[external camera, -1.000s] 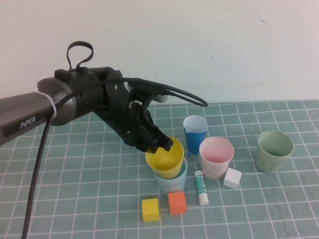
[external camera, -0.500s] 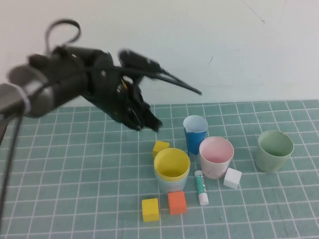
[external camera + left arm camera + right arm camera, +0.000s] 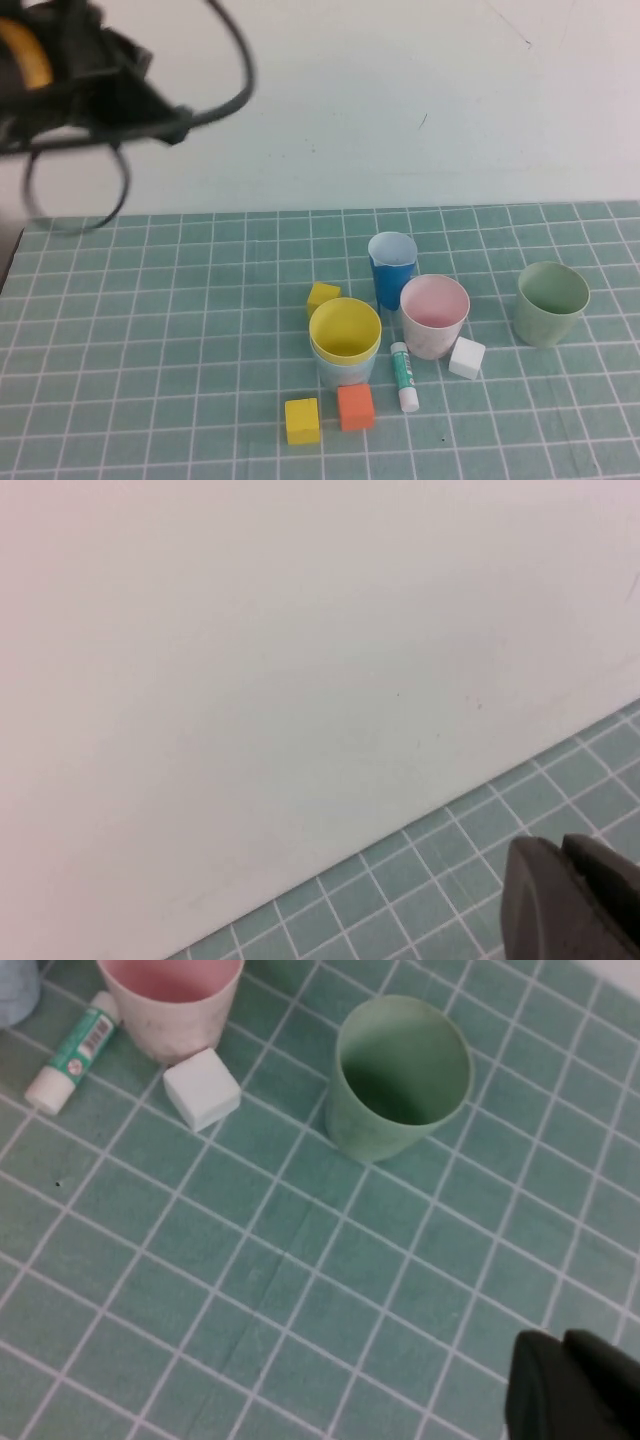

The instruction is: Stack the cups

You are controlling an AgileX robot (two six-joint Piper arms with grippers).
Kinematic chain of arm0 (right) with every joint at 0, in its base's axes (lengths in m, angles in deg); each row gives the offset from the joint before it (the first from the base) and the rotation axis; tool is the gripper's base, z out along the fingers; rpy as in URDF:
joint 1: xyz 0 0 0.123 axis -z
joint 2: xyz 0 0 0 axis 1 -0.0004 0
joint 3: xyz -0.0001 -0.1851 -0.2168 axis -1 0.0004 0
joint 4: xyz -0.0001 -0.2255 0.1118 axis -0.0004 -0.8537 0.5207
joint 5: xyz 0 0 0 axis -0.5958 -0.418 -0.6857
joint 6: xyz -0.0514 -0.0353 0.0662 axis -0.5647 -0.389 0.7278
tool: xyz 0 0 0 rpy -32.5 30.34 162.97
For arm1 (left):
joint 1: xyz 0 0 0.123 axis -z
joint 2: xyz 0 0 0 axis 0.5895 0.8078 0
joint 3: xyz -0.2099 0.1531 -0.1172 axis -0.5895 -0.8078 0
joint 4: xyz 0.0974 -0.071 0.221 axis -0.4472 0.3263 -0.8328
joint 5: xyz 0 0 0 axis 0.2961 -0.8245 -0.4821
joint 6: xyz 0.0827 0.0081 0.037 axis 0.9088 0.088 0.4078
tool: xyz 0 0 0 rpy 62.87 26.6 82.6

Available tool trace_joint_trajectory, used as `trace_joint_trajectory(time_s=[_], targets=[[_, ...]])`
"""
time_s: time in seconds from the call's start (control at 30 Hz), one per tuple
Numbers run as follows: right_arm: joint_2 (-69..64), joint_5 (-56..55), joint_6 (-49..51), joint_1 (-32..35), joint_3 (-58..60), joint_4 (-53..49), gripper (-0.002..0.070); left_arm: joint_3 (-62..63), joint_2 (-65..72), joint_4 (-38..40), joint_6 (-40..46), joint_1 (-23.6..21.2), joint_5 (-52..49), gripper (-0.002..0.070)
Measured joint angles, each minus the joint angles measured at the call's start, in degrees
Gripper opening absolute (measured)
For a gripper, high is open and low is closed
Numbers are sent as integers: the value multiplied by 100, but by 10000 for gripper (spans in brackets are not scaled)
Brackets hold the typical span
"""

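Observation:
A yellow cup [image 3: 345,328] sits nested in a light blue cup [image 3: 340,374] at the mat's middle. A dark blue cup [image 3: 392,268], a pink cup [image 3: 434,315] and a green cup [image 3: 551,302] stand apart to the right. My left arm [image 3: 80,70] is raised at the far upper left, well away from the cups. The left gripper [image 3: 562,848] is shut and empty, facing the wall. My right gripper [image 3: 562,1342] is shut and empty, hovering near the green cup [image 3: 400,1075] and the pink cup [image 3: 170,1000]. The right gripper is out of the high view.
Two yellow cubes [image 3: 302,420] [image 3: 322,296], an orange cube [image 3: 355,407], a white cube [image 3: 466,357] and a glue stick [image 3: 404,376] lie around the cups. A white wall [image 3: 400,100] stands behind the mat.
My left gripper let go of the yellow cup, which now sits in the light blue cup. The left arm rose and pulled back to the upper left.

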Motion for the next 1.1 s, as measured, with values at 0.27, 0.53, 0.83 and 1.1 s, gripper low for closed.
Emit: trace_joint_trajectory(time_s=[0.27, 0.53, 0.83, 1.1], targets=[[-2132, -229, -823, -9, -991, 939, 354, -2193, -1573, -30, -687, -8, 468, 2], [-3888, -443, -881, -9, -2070, 1016, 550, -3848, -2759, 35, -1014, -8, 889, 1], [-5484, -787, -881, -9, -2951, 1142, 543, -4351, -3335, 86, -1035, -8, 527, 1], [-6098, -787, -881, -9, -3334, 1343, 256, -4386, -3400, 100, -1015, -8, 420, 0]])
